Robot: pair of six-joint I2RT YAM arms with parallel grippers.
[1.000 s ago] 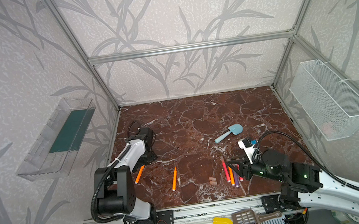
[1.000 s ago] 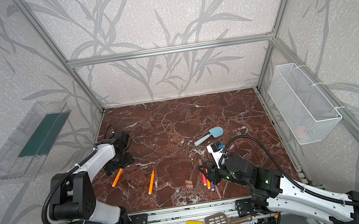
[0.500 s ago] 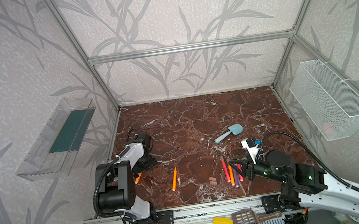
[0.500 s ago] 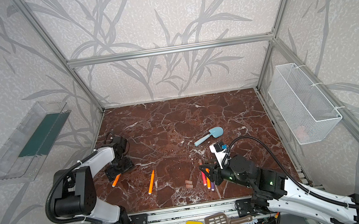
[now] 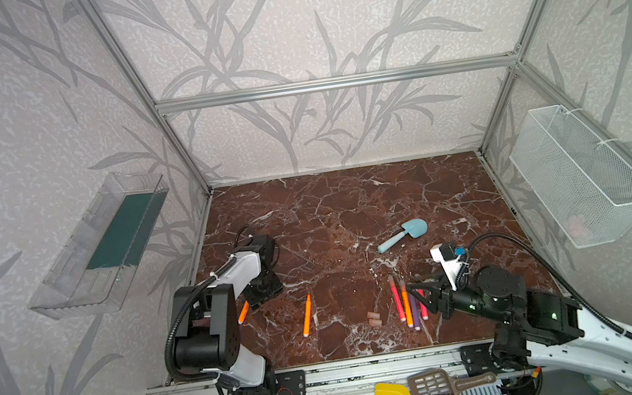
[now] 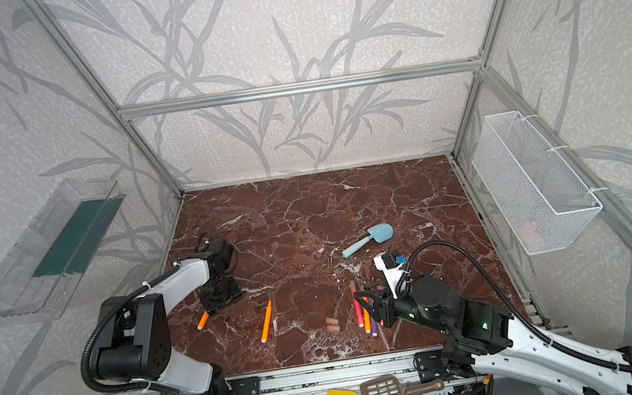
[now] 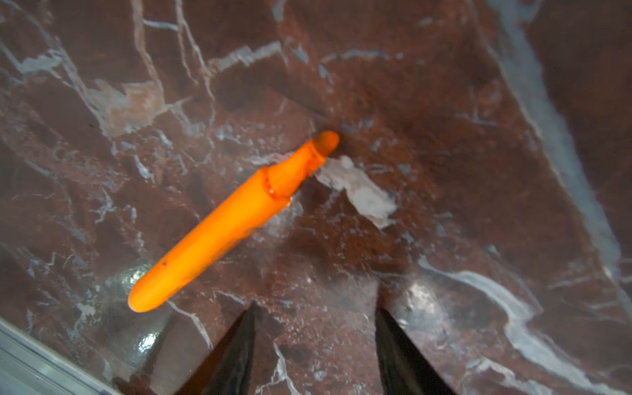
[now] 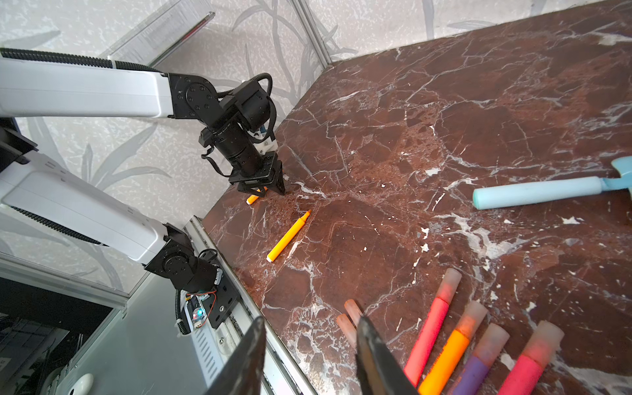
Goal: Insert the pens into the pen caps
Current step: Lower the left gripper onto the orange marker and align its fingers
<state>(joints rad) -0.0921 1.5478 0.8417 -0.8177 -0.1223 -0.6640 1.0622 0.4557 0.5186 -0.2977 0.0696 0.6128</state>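
While two pens are still bare, the job looks about two-thirds done. On the marble table (image 5: 348, 202), the left gripper (image 5: 263, 294) stands left of centre in both top views. Its fingers point down and are parted, with only marble between them in the left wrist view, so it holds nothing. The right gripper (image 5: 420, 297) hovers high, to the lower right of centre, its fingers also apart and empty. Just under and left of it lie the four capped pens (image 5: 406, 305) in a tight row: red-pink, orange, purple, red-pink.

Two pens are left to do. One bare orange pen (image 5: 243, 312) pokes out at the lower left of the left gripper, near the table's left edge. A second orange pen (image 5: 306, 315) lies alone between the two grippers. The two loose caps (image 5: 373, 318) sit touching side by side, just left of the capped row.

Against a second earlier, the left gripper has come down the frame to the spot beside its pen. The right gripper has hardly shifted, and the pens and caps lie as they did.
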